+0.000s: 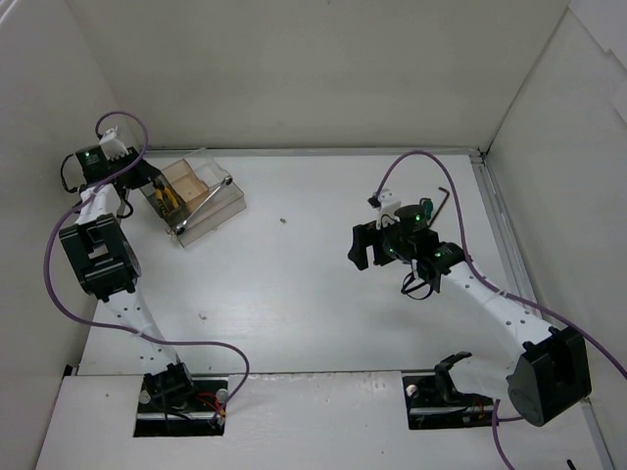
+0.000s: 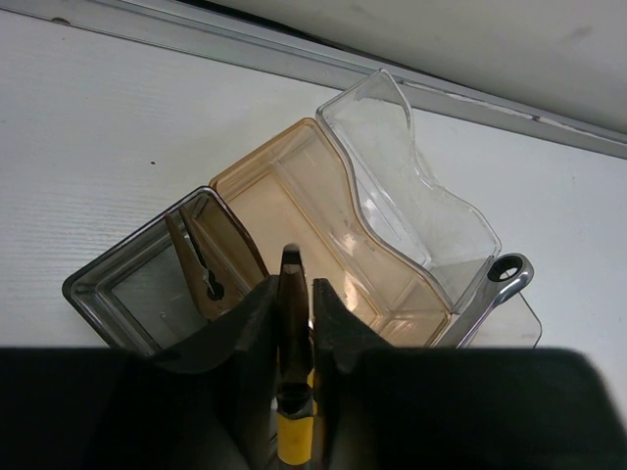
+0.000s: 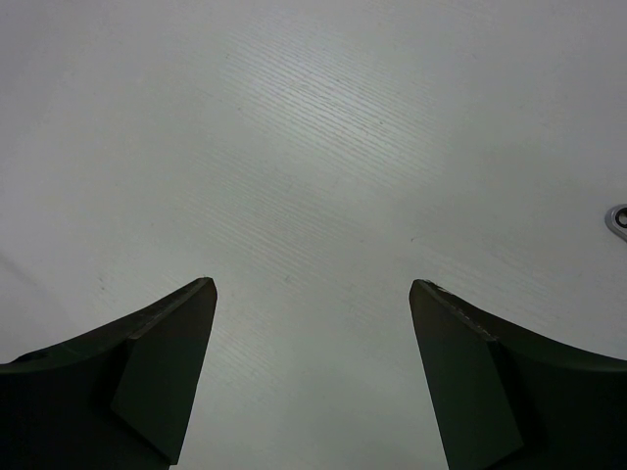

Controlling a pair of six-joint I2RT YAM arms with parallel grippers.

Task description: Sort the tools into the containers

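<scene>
The left gripper (image 2: 292, 294) is pinching the yellow-handled pliers (image 2: 293, 436). Its fingers are drawn in narrow around the dark metal, with the yellow grip showing below them. It is hanging right over the organiser tray (image 2: 431, 211) at the far left of the table, roughly above the wall between the grey compartment (image 2: 118, 289) and the tan compartment (image 2: 284, 211). Whether the pliers are touching the tray, I cannot tell. The silver wrench (image 2: 505, 274) is lying slantwise across the tray, its ring end poking out past the clear section. Over on the right, the right gripper (image 3: 309, 284) is hanging wide open and empty above bare table (image 3: 313, 117), well apart from the tray. I'd say the pliers are being put away just now. The next move is calling for lining them up inside one compartment, clear of the dividing wall, then spreading the fingers to let go.
</scene>
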